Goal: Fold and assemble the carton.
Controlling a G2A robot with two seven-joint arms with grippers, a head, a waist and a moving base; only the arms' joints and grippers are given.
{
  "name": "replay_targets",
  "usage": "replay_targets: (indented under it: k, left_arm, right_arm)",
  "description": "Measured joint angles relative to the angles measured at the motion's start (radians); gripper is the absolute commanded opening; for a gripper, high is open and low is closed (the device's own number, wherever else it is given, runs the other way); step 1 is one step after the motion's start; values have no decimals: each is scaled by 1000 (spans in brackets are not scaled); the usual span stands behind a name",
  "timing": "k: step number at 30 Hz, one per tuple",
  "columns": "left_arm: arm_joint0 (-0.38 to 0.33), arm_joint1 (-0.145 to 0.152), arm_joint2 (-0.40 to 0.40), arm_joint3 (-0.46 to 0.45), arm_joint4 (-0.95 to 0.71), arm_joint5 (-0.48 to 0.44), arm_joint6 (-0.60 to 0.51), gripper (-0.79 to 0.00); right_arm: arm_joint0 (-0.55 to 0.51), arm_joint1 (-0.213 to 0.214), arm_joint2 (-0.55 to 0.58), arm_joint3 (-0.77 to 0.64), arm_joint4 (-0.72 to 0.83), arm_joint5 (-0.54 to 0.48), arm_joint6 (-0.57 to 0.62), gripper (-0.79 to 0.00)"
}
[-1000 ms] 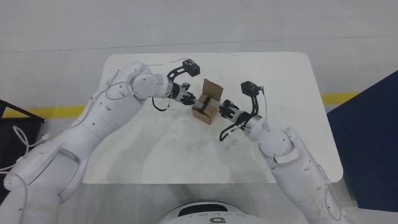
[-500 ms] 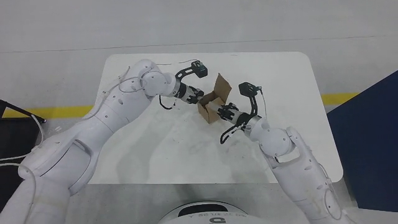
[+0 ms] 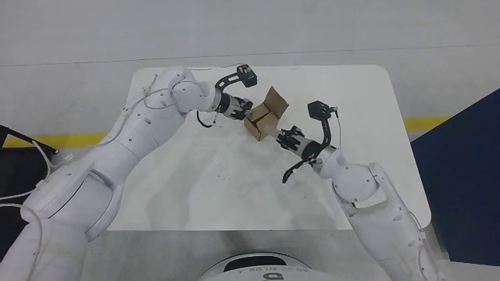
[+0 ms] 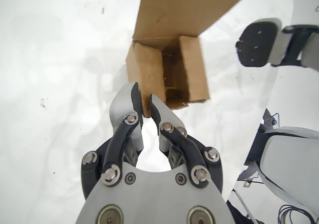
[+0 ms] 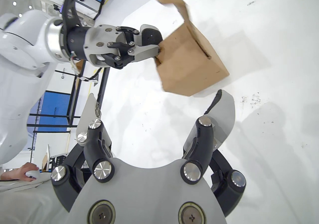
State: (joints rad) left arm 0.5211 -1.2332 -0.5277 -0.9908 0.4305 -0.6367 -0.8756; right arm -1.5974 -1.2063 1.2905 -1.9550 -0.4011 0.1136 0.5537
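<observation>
Change: the carton [image 3: 266, 115] has shifted toward the table's far edge with the left arm since a second ago; the right tool [image 5: 157, 100] has let go of it and drawn back.
Left tool [image 4: 145, 95]: closed on the edge of a short side flap at the carton's open end.
Right tool: fingers spread wide, just beside the carton's closed brown side, not touching it.
Carton: plain brown, near the middle of the table [image 3: 351, 94], between the two tools. Its open end faces the left tool, the long lid flap stands open, and the two short flaps are turned partly inward.
Contact with table: one lower corner seems down; I cannot tell whether it sits flat.
</observation>
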Motion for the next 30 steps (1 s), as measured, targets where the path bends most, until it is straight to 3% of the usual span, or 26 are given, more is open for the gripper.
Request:
replay_targets:
  k: [3,4,7,9,13,16,20,24,30]
  left_arm:
    - [9,12,-17,-2,46,-49,33,0]
    - [14,17,-24,-2,62,-68,50,0]
    - [29,30,-45,-2,99,-108,93,0]
    - [41,41,-66,1,118,-120,126,0]
    - [80,74,-119,3,195,-152,199,0]
    - [116,96,-142,-5,255,-163,214,0]
    - [152,113,-166,-35,286,-158,224,0]
    - [171,120,-178,-63,297,-147,225,0]
    - [162,115,-175,-55,310,-138,213,0]
  right_arm:
    - [-44,7,72,-30,52,-38,-13,-243]
    - [-57,9,94,-39,74,-56,-10,-296]
    - [-69,12,141,-52,117,-69,-30,-342]
    - [-68,10,150,-64,110,-36,-82,-425]
    - [-27,1,98,-59,3,90,-199,-477]
    - [50,-8,40,0,-33,180,-214,-502]
    - [141,-21,-23,91,-47,234,-227,-600]
    - [215,-28,-57,166,-30,221,-190,-625]
    - [290,-22,-83,223,-47,157,6,-640]
